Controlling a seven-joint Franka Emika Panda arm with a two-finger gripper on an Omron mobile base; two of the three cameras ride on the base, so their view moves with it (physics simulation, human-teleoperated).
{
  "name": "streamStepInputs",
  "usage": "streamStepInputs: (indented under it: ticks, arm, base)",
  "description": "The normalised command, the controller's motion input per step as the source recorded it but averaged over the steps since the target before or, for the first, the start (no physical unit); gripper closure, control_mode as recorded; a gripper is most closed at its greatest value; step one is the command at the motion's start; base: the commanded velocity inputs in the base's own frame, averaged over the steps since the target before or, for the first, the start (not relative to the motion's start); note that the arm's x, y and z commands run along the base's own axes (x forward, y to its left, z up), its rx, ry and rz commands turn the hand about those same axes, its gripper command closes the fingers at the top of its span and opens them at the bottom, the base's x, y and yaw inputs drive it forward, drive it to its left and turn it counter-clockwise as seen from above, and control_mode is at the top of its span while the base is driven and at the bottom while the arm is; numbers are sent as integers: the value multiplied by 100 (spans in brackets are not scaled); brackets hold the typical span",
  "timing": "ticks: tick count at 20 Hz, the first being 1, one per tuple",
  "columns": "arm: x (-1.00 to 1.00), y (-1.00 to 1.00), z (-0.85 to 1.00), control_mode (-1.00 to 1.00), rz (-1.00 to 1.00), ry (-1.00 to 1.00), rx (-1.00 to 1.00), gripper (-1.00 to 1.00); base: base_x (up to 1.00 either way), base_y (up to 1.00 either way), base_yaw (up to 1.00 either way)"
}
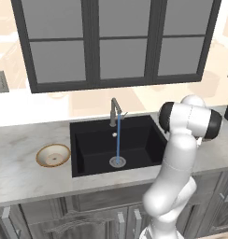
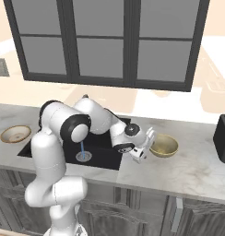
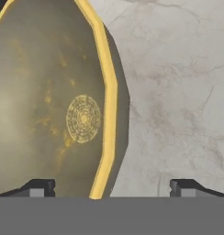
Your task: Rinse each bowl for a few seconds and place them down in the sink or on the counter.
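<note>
Two bowls to rinse: neither is under the water at this point, and neither is held.
Counter (image 2: 188, 170): pale marbled stone directly under the gripper, running on to both sides of it.
Sink (image 1: 92, 140): black basin just to the left of the gripper; a thin stream falls from the faucet (image 1: 115, 111) to the drain (image 1: 117, 162), so the water is already on.
Yellow bowl (image 2: 163, 145): sits upright on the counter just to the right of the gripper; in the hand view its near rim lies between the two fingertips.
Tan bowl (image 1: 53, 155): well apart from the gripper, on the counter beyond the far side of the sink.
Gripper (image 2: 143, 146): jaws spread wide, nothing between them gripped, just beside the yellow bowl's rim.
Step in hand: likely the approach to pick up the yellow bowl.
Next move calls for: one finger inside the rim and one outside, then a firm pinch on the wall before lifting toward the stream.
</note>
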Motion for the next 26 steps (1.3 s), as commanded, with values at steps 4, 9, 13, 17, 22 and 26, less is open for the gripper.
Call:
streamStepInputs:
  ticks: [4, 9, 13, 17, 22, 26]
  arm:
    - [0, -32, -4, -100, 0, 7, 10, -100]
    - [7, -17, -10, -100, 0, 11, 6, 100]
    - [1, -25, -5, -100, 0, 7, 8, 100]
    - [-2, -10, 0, -100, 0, 2, 4, 100]
    - [-17, 1, 0, -100, 0, 0, 0, 100]
    - [-26, 2, 2, -100, 0, -6, 0, 100]
  base:
    - [0, 0, 0]
    - [0, 0, 0]
    - [0, 0, 0]
    - [0, 0, 0]
    - [0, 0, 0]
    - [0, 0, 0]
